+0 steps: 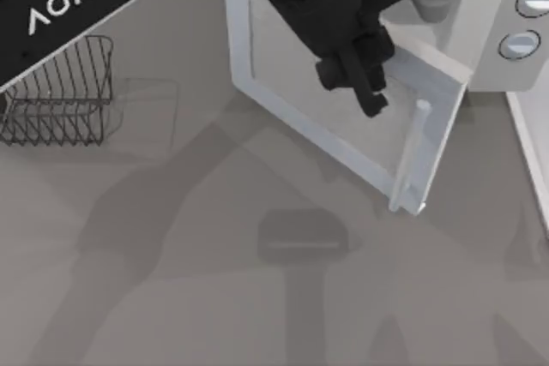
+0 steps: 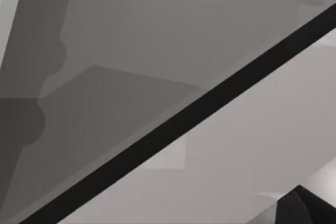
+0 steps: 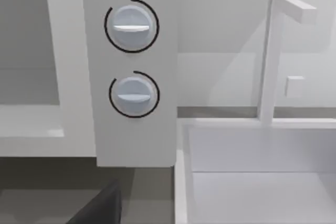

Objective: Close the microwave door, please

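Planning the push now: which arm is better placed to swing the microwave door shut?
Left, probably. The left gripper hangs over the open microwave door, near its handle. The right wrist view faces the microwave knobs.

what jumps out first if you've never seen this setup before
The large white microwave door with its greyish window swings wide open over the table's middle, its pale bar handle at the free edge. The left arm's black claw hangs right above that door. On the right, the white microwave's two round grey knobs stand out; a dark wire rack sits far left.
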Tool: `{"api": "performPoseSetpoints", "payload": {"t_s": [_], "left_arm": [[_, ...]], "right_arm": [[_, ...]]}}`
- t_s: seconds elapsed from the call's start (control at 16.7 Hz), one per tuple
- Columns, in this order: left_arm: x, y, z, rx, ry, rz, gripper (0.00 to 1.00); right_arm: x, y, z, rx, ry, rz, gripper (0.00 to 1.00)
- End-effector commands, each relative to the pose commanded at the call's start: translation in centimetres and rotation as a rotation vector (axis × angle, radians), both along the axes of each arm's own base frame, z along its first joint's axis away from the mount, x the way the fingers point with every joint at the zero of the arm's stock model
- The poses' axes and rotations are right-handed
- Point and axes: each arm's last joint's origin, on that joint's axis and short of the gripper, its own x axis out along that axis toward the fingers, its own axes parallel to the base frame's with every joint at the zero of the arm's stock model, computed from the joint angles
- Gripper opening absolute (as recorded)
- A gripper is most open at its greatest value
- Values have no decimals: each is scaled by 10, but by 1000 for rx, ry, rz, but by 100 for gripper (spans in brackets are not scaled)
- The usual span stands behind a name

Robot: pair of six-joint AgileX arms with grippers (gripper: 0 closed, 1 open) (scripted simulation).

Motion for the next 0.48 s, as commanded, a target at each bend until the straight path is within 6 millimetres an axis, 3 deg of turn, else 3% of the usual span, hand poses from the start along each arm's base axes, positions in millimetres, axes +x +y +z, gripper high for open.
{"api": "performPoseSetpoints", "payload": {"t_s": [0.3, 0.48], "left_arm": [[-6, -18, -7, 17, 34, -25, 0], [-1, -19, 0, 2, 3, -1, 0]], "right_arm": [[0, 0, 0, 0, 0, 0, 100], [0, 0, 0, 0, 0, 0, 100]]}}
